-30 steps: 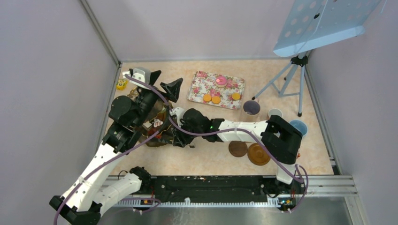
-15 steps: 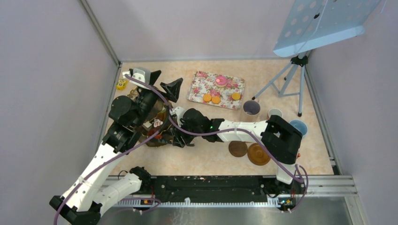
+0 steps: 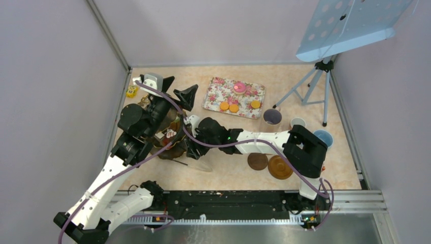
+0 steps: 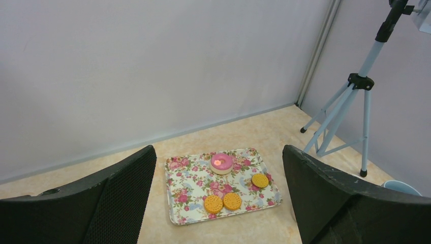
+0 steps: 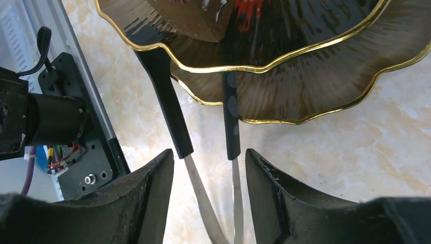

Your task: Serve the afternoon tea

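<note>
1. My left pincer (image 4: 218, 152) gapes wide. My right pincer (image 5: 208, 157) straddles black-handled metal tongs (image 5: 167, 101), jaws apart.
2. Round orange biscuits (image 4: 213, 204) lie on the rose-patterned rectangular tray (image 4: 188, 185). I judge them light and rigid; grip across the rims.

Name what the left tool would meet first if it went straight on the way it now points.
Probably the pale back wall: in the left wrist view the open left tool points at it with nothing between. Depth is unclear.
</note>
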